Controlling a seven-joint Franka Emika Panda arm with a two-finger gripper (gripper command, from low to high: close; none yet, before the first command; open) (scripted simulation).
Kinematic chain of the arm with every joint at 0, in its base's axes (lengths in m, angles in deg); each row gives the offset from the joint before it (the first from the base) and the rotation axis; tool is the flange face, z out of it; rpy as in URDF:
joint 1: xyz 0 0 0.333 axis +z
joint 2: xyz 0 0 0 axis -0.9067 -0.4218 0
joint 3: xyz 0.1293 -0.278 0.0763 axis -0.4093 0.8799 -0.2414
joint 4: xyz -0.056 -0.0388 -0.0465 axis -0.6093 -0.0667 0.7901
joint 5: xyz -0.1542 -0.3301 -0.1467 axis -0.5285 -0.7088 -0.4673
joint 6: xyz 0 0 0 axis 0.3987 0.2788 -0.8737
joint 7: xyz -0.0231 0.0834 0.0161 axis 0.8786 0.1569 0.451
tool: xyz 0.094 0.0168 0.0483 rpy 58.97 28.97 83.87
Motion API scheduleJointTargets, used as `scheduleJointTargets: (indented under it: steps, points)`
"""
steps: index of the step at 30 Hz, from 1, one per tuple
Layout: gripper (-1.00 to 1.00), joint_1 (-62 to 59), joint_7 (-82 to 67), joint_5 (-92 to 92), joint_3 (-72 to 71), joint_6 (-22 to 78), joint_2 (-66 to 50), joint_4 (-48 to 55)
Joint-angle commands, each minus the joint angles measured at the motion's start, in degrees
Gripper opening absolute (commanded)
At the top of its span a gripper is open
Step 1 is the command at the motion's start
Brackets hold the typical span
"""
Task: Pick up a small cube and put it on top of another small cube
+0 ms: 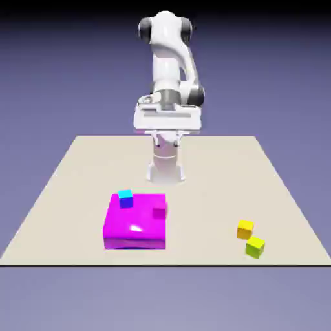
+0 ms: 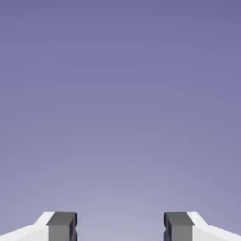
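I keep my end effector (image 2: 120, 228) spread and empty, high over the table (image 1: 213, 168), presumably so it can straddle a cube. The lime cube (image 1: 255, 247) sits beside the orange cube (image 1: 245, 229), near the table's front-right corner in the exterior view, so the carry should be short.

Exterior view's left/right, near edge = camera side. Block (image 1: 136, 223) on table (image 1: 207, 194), left of middle, toward near edge. On block: first cube (image 1: 126, 200) by far left corner, second cube (image 1: 160, 211) by right edge. Near table's near right corner: rear cube (image 1: 245, 230), front cube (image 1: 255, 247) just before it, slightly right.
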Motion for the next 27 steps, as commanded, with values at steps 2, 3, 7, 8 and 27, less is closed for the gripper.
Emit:
scheduleJointTargets:
  steps: [2, 3, 7, 8, 27]
  points:
    - [0.00, 1.55, -0.70, -0.59, -0.58, 2.26, -4.16, 2.99]
    - [0.00, 2.32, -1.05, -0.89, -0.86, 3.39, -6.23, 4.49]
    - [0.00, 5.41, -2.46, -2.07, -2.02, 7.91, -14.54, 10.47]
    - [0.00, 6.18, -2.81, -2.36, -2.31, 9.04, -16.61, 11.97]
    - [0.00, 20.85, -9.47, -7.98, -7.78, 30.49, -56.07, 40.39]
